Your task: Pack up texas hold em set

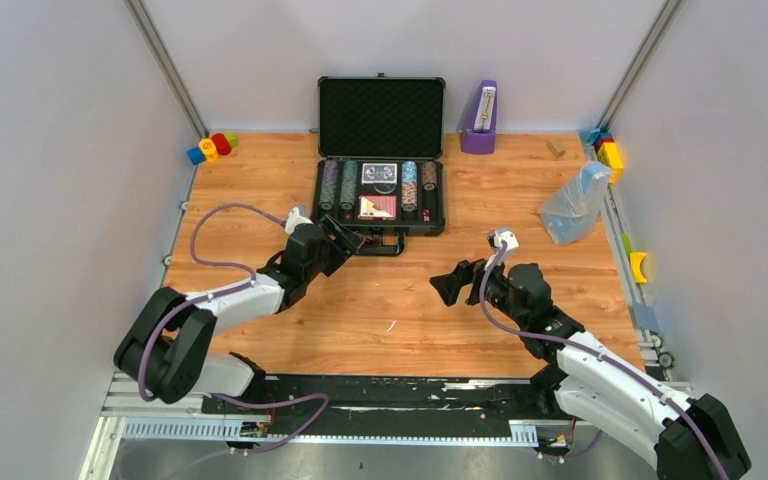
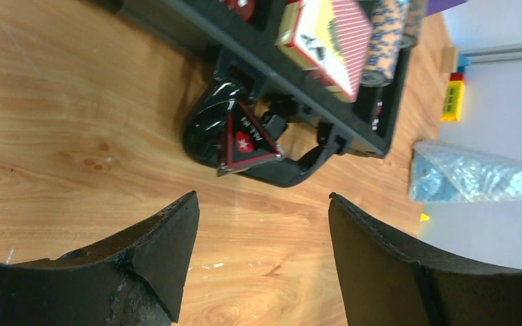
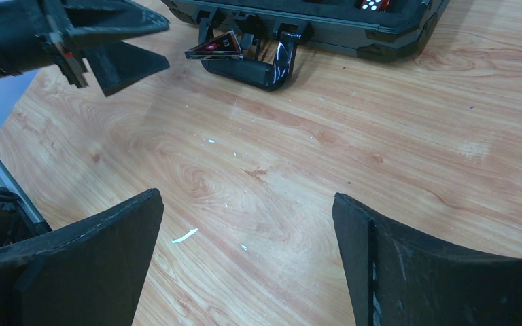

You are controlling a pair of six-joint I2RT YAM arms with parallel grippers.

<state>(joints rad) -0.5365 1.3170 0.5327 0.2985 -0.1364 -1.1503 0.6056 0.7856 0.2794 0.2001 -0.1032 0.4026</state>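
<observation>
Room: pale walls on three sides, a wooden table underneath, and both arms are reaching in from the near edge.
Case: the black case sits open at the far middle of the table. Its foam-lined lid stands upright at the back.
Inside: the chips lie in long rows either side of the decks. The blue deck is behind and the red deck in front.
Count: one case, four chip rows, two decks, two grippers.
Handle: the black handle lies flat on the wood at the case's near edge.
Left gripper: jaws well apart, only bare table between them, hovering just short of the handle.
Right gripper: jaws spread wide, holding nothing, over open wood well clear of the case.
Top view: the whole layout, plus a purple metronome and a clear bag off to the right.
Both wrist views: a red-and-black triangular tag lying on the handle.
Right wrist only: a low side look at the left gripper's parted fingers beside the handle.
</observation>
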